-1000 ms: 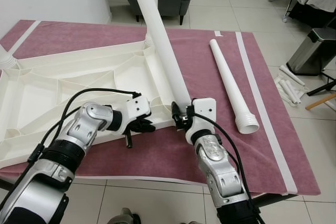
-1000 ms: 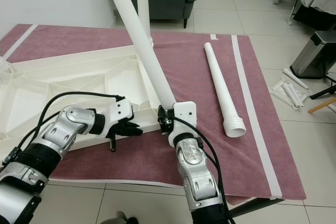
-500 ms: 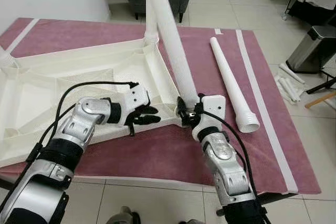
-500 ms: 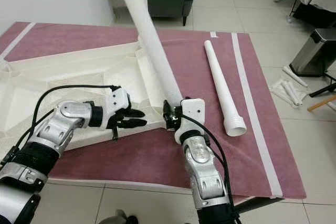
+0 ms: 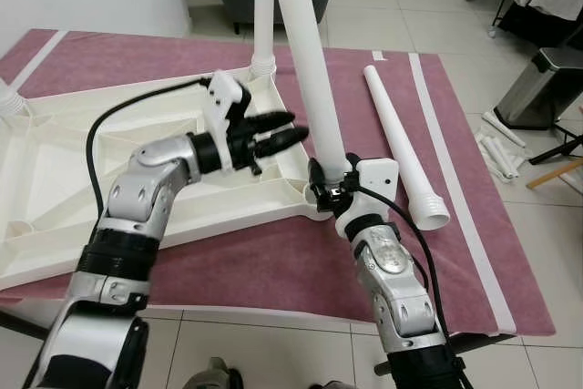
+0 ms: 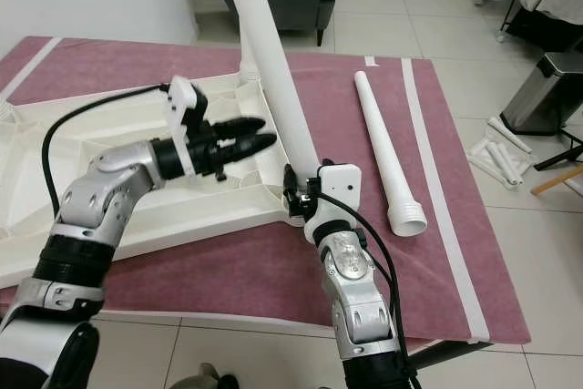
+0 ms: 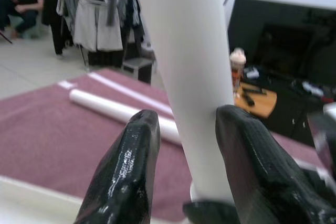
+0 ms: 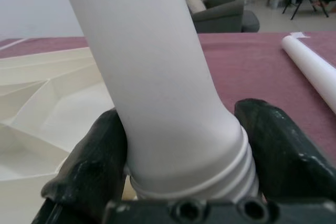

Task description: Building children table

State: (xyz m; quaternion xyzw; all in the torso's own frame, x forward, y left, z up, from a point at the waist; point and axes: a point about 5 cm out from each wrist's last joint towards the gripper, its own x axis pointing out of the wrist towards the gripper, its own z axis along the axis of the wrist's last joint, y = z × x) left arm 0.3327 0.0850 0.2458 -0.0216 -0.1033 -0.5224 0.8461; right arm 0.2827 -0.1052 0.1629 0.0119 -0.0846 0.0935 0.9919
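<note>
A white children's tabletop (image 5: 109, 198) lies upside down on a maroon cloth (image 5: 273, 266). One leg (image 5: 264, 15) already stands at its far corner. The right gripper (image 5: 330, 190) clamps its fingers around the threaded base of a second leg (image 5: 310, 61), tilted at the tabletop's near corner, apparently not yet seated. The left gripper (image 5: 278, 132) reaches toward that leg, fingers narrowly parted just short of it without a clear grip. A third leg (image 5: 401, 148) lies loose beyond the near corner, near the cloth's edge, with open room around it.

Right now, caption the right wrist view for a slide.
Right gripper clamps the threaded end of a white table leg above the upturned tabletop.
</note>
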